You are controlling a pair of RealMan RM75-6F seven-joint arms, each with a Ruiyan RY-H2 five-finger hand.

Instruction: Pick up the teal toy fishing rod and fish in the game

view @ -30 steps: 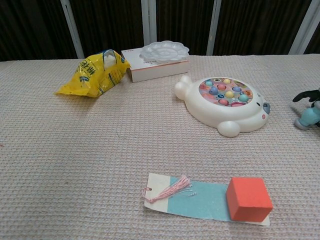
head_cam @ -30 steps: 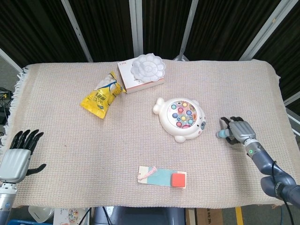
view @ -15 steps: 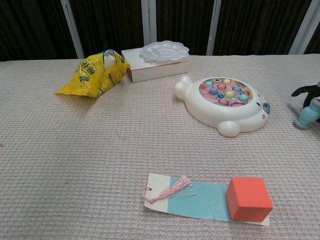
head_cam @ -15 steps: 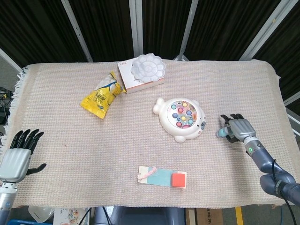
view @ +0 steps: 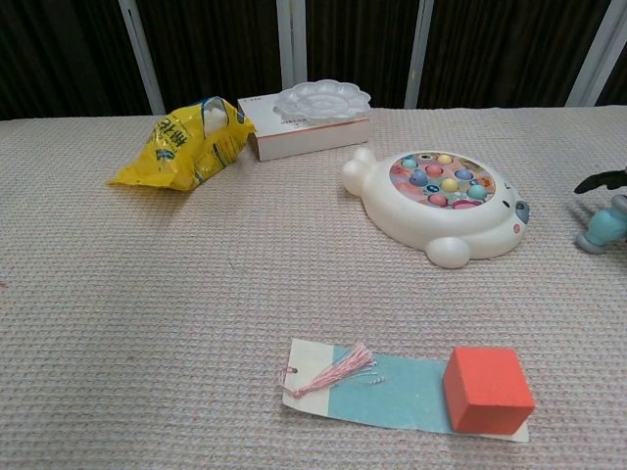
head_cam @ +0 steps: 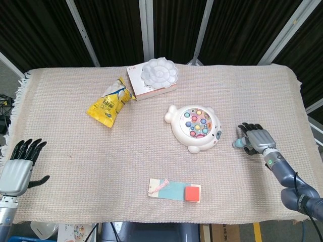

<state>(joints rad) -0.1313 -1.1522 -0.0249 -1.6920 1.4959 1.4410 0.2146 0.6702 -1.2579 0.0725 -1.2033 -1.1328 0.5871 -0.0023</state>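
my right hand (head_cam: 258, 138) is over the teal toy fishing rod (head_cam: 238, 144) on the cloth, just right of the fishing game (head_cam: 195, 128). my fingers are opening, held nearly straight above the rod, not closed on it. the rod's end looks to be resting on the table, so i judge the pickup isn't finished. my left hand (head_cam: 20, 168) sits at the near left edge, fingers apart, holding nothing. what's left, as i see it: secure the rod, lift it, carry it over the game's coloured fish and dip.
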